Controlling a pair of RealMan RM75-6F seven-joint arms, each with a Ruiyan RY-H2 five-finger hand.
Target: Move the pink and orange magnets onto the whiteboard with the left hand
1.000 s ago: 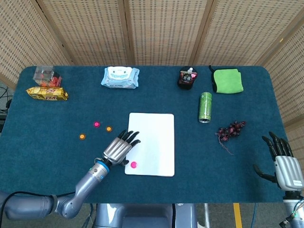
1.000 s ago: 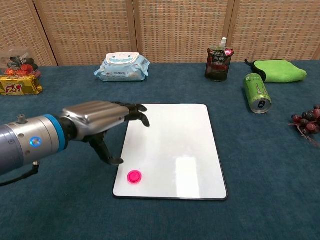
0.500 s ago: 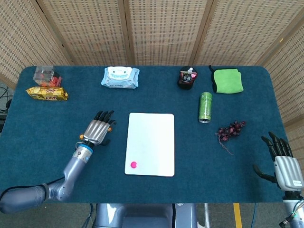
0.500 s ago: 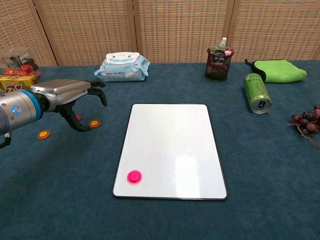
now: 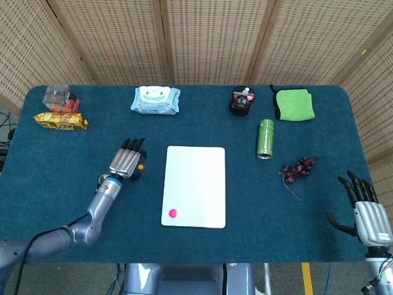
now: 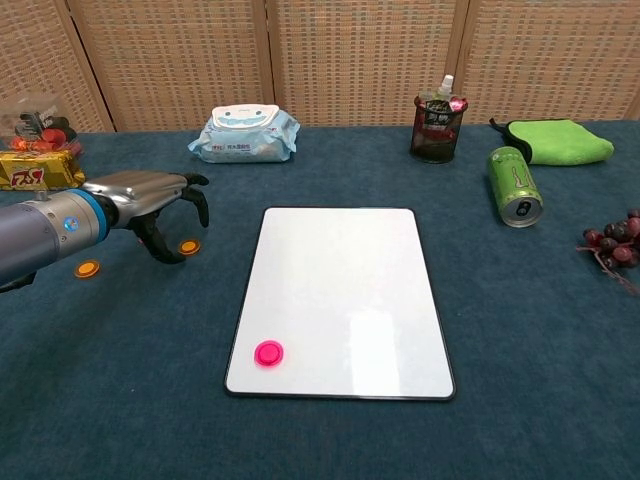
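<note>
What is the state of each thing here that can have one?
Pink magnet: on the whiteboard, near its front left corner.
Orange magnets: on the cloth, off the board.
Can: lying on its side.
Left robot hand: fingers curled over a magnet, holding nothing.
Right robot hand: open.

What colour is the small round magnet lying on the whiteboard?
Pink magnet, clearest in the chest view.

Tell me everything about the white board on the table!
The whiteboard is a flat white rectangle with rounded corners and a thin dark edge. It looks smooth and a bit shiny. It lies flat on the blue table, near the middle, long side pointing away from the robot. One pink magnet sits on its near left corner. The left hand is off to its left, not touching it.
</note>
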